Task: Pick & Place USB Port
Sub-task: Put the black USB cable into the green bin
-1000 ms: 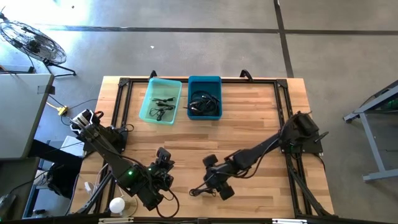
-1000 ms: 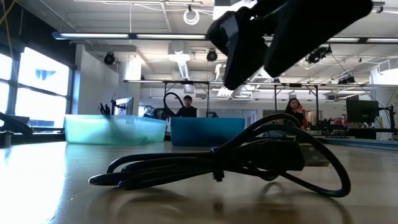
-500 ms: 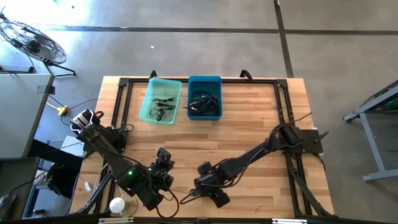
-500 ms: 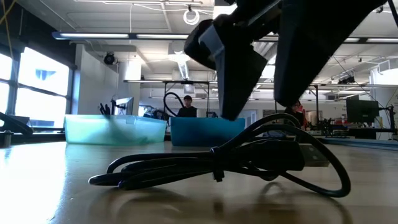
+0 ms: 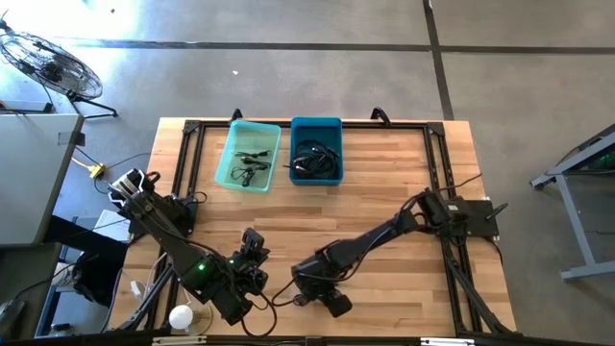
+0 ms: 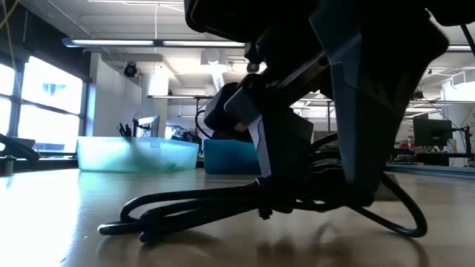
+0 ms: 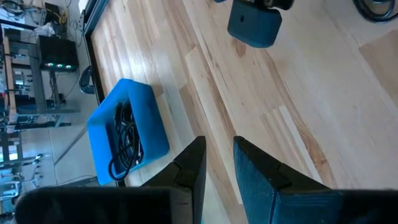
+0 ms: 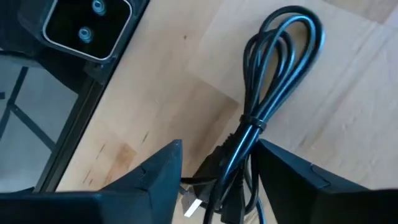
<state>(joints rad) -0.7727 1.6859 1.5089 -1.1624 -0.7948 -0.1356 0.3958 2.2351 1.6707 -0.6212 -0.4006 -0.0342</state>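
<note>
With the right pincer point(image 8: 214, 186) spread and straddling the bundled USB cable point(image 8: 267, 93) near the table point(image 5: 384, 183) front edge (left pincer point(image 7: 217, 165) idle, nearly closed), it may pinch only one strand, so the coil sags loose.

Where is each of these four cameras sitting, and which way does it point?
High: overhead, facing down on table, both arms, two bins.
Low: at tabletop level, facing the room; right gripper over black cable.
Left wrist: faces dark blue bin past left gripper.
Right wrist: faces the cable between its open jaws.
Shared: the cable.
</note>
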